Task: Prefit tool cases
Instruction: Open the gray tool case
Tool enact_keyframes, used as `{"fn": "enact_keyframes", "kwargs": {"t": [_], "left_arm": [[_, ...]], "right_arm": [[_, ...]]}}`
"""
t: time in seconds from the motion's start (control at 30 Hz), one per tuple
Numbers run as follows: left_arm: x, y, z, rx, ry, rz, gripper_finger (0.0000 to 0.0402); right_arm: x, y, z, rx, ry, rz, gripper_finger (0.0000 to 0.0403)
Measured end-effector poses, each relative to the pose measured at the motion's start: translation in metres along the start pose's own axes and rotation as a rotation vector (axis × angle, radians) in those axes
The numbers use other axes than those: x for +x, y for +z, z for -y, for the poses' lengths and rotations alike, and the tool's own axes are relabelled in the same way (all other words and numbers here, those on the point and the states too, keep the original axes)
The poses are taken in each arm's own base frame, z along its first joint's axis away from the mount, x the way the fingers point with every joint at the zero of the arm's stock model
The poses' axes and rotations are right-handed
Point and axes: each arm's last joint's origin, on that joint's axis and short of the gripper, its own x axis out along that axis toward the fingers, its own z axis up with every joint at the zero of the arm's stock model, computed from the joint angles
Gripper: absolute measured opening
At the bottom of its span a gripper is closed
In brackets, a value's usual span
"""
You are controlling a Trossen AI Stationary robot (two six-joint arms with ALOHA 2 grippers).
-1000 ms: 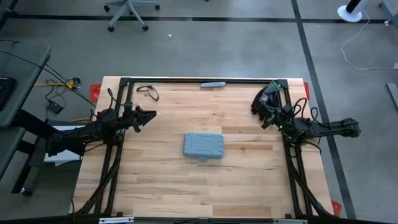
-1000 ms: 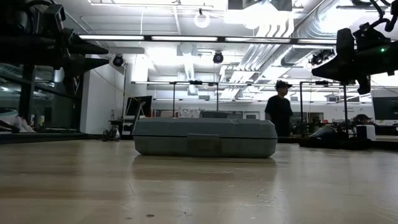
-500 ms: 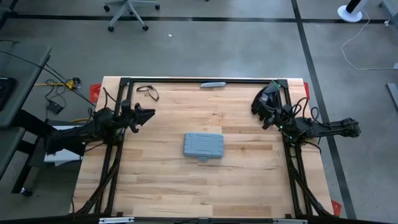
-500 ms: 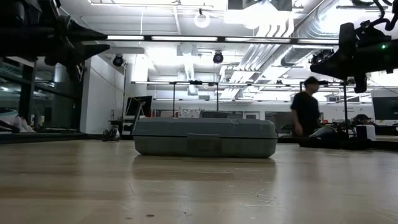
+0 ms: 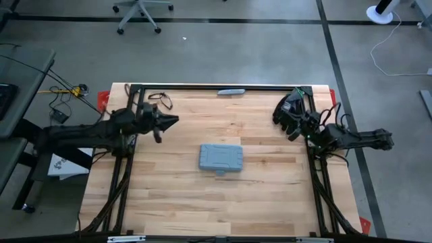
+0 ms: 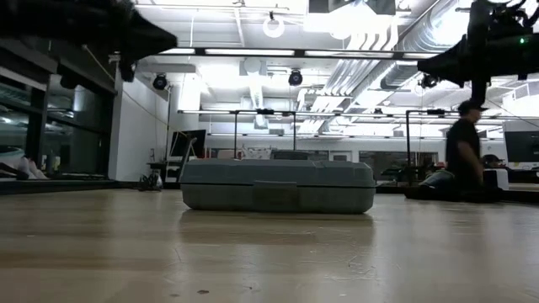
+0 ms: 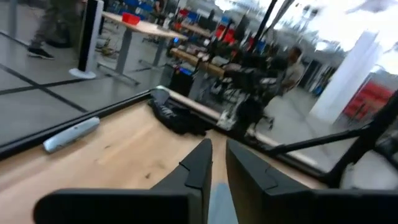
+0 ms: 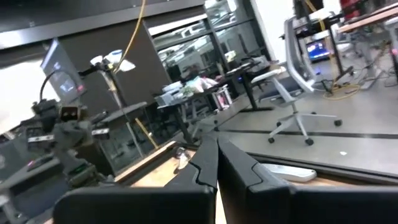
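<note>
At the left edge of the table (image 5: pixel 169 196), the left gripper (image 5: pixel 173 121) hangs in the air near the far-left corner, its tip pointing inward toward the middle; in its own wrist view the two dark fingers (image 7: pixel 200 163) stand nearly together with only a thin slit between them, and nothing is between them. Just beyond it, near the far rail, lies a small black loop of something like cable or spectacles (image 5: pixel 160 98), too small to tell, and further along the same rail a slim grey bar-shaped object (image 5: pixel 231 91). At the middle of the table sits the tool case (image 5: pixel 221 158), flat, grey-blue, lid down, its little handle tab facing the near edge; the low view shows it resting closed on the wood with neither arm touching it. To the right, the right gripper (image 5: pixel 286 116) waits above the far-right corner, well apart from the case, its fingers pressed shut on nothing. In the room behind, a person (image 6: pixel 462 151) walks past. As for progress, I judge the job barely begun: the case is unopened and ungrasped, so reaching it, lifting the lid and fitting it all remain.
</note>
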Motion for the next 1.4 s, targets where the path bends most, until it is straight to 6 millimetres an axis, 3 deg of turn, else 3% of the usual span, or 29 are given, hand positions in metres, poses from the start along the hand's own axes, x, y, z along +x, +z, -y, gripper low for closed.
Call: {"fn": "enact_keyframes", "kwargs": {"t": [0.13,0.33,0.5,0.63,0.93,1.1,1.4], "left_arm": [[0.023,0.006,0.006,0.065,0.025,-0.064,0.0006],[0.058,-0.010,0.005,0.100,0.071,-0.217,0.0002],[0.079,-0.029,0.001,0.094,0.100,-0.333,0.0001],[0.087,-0.043,-0.001,0.071,0.068,-0.415,0.0001],[0.083,-0.064,0.021,0.018,-0.046,-0.562,0.0000],[0.071,-0.082,0.041,0.022,0.015,-0.653,0.0000],[0.054,-0.110,0.077,0.020,0.018,-0.708,0.0000]], "right_arm": [[0.006,0.008,-0.007,-0.042,0.011,-0.052,0.0000],[0.022,0.009,-0.020,-0.094,0.002,-0.208,0.0000],[0.041,0.002,-0.034,-0.151,0.057,-0.348,0.0000],[0.055,-0.015,-0.040,-0.161,0.062,-0.472,0.0000],[0.070,-0.068,-0.040,-0.151,0.031,-0.742,0.0000],[0.077,-0.091,-0.043,-0.102,0.080,-0.846,0.0000],[0.069,-0.125,-0.059,-0.094,0.201,-0.966,0.0000]]}}
